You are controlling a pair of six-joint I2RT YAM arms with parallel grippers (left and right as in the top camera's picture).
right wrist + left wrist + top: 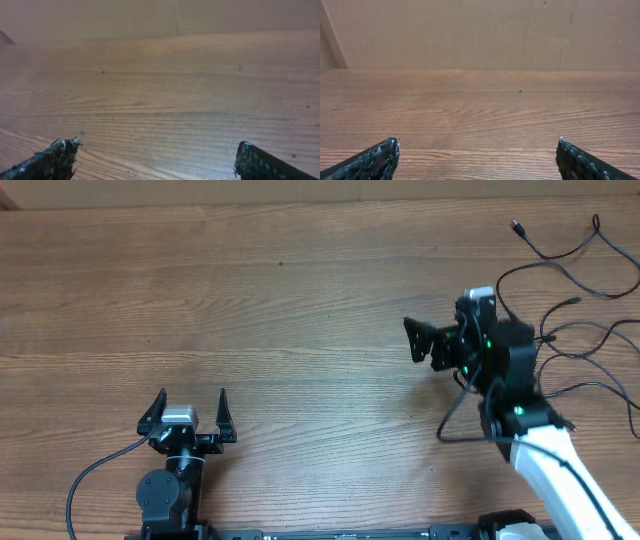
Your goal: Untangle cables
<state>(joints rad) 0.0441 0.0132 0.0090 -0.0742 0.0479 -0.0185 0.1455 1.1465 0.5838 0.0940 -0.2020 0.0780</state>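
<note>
- The left end effector (pixel 192 396) sits near the front edge of the tabletop (pixel 300 300), its two fingers spread wide apart with nothing between them
- In the left wrist view, only the two dark fingertips (pixel 382 155) show at the bottom corners, with bare wood grain between them and a plain tan wall (pixel 470 30) behind
- The right end effector (pixel 415 340) is over the right half of the tabletop, pointing toward the left side, with its jaws fully parted and holding nothing
- In the right wrist view, its fingertips (pixel 57 152) frame empty wood, and no cord lies between them
- The cables (pixel 574 302) lie at the far right of the tabletop as thin black strands in loose, overlapping curves, just beside and behind the right arm (pixel 560 470)
- One small plug end (pixel 516 226) rests near the back edge, apart from the rest
- Neither end effector touches the cables, and the left one is well apart from them
</note>
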